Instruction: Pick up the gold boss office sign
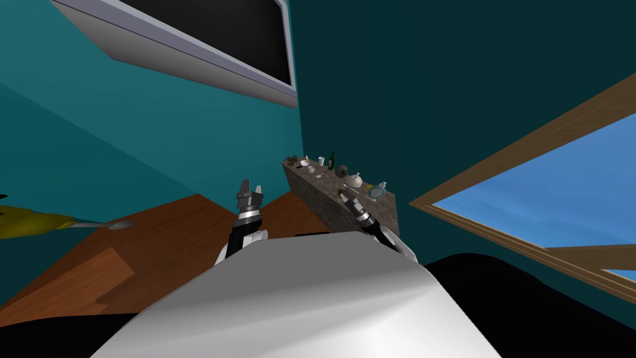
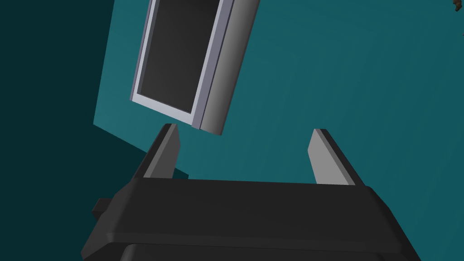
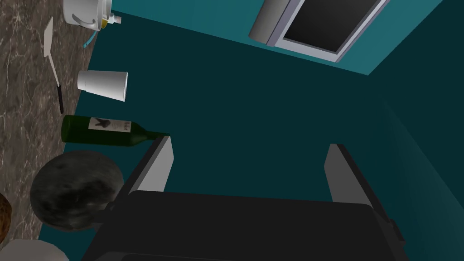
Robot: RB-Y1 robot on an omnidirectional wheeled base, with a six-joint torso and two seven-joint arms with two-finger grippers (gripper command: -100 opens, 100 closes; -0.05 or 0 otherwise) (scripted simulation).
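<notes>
Ahead: right fingers [image 3: 158, 165], illegibly labelled bottle [image 3: 108, 131].

The left end effector [image 2: 244, 130] is a dark box with grey blade fingers [image 2: 324, 158].

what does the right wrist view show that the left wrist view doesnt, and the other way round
Right wrist view alone: the brown marbled counter, and on it a green wine bottle, a white cup, a white spatula with a black handle and a dark round object, all beside the right gripper, fingers open. Left wrist view alone: the left gripper, fingers open, holding nothing. Both: the teal wall and the grey-framed dark screen mounted on it.
</notes>
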